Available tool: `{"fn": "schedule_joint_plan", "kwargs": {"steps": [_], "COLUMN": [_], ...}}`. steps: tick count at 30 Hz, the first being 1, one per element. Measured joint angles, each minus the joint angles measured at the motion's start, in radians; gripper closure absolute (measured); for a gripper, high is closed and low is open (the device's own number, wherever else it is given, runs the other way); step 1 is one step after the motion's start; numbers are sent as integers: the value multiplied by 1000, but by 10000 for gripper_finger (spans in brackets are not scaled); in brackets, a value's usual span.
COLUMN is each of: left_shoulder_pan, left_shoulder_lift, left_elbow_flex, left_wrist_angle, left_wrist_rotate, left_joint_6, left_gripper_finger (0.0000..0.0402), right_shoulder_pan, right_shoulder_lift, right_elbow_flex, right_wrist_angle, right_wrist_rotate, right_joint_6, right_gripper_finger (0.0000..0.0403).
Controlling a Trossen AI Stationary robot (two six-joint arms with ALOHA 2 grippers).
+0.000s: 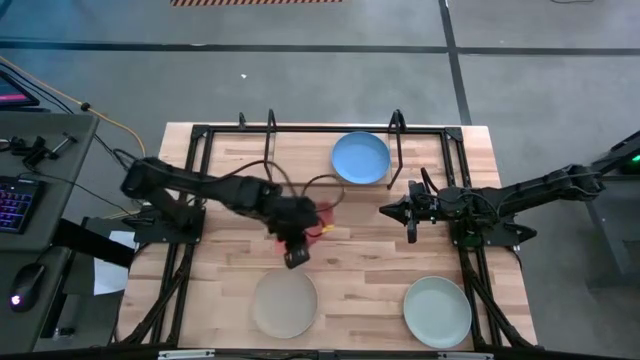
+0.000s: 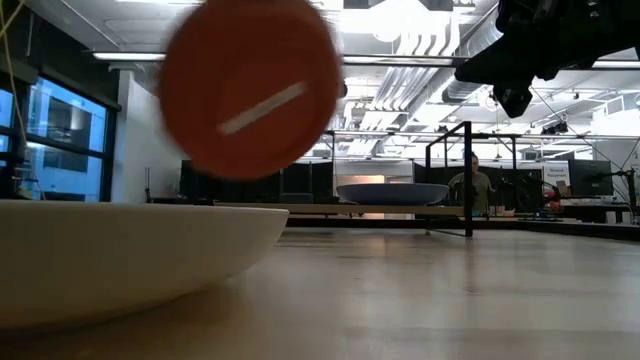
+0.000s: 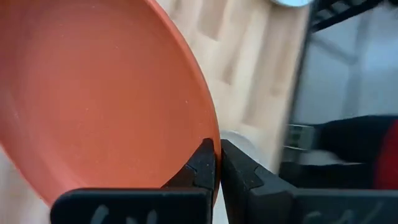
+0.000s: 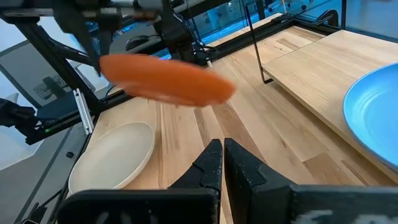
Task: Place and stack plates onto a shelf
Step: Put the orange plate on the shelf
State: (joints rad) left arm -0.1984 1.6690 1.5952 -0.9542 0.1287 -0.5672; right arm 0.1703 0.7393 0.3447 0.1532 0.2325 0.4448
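Note:
My left gripper is over the table's middle, shut on the red plate, which is lifted high and tipped steeply on edge. Little of the plate shows from above. The blue plate rests on the black rod shelf at the far middle. The cream-white plate and the pale green plate lie flat near the table's near edge. My right gripper is shut and empty, in the air right of the red plate. My left gripper pinches the red plate's rim between its two fingers, one finger on the hollow face and one on the back. The plate is lifted clear of the table and tilted steeply, standing out beyond the fingertips.
A larger black frame edges the table. The shelf's upright posts stand at the far edge, with bare shelf room left of the blue plate. A person stands far off in the room behind.

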Motion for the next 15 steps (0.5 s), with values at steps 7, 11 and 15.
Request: {"fn": "schedule_joint_plan", "kwargs": {"steps": [7,11,15], "left_shoulder_pan": [48,106,174], "left_shoulder_lift": [151,180,237], "left_elbow_flex": [300,313,314], "left_wrist_angle": [-296,-300,-296], "left_wrist_rotate": [-422,-555,-560], "left_joint_6": [335,430,472], "left_gripper_finger": [401,401,401], "right_shoulder_pan": [0,0,0], "right_shoulder_lift": [0,-1,0], "right_elbow_flex": [0,0,0], "right_wrist_angle": [1,1,2], "right_wrist_rotate": [33,47,47], "right_joint_6": [0,0,0], "right_gripper_finger": [403,403,403]}}
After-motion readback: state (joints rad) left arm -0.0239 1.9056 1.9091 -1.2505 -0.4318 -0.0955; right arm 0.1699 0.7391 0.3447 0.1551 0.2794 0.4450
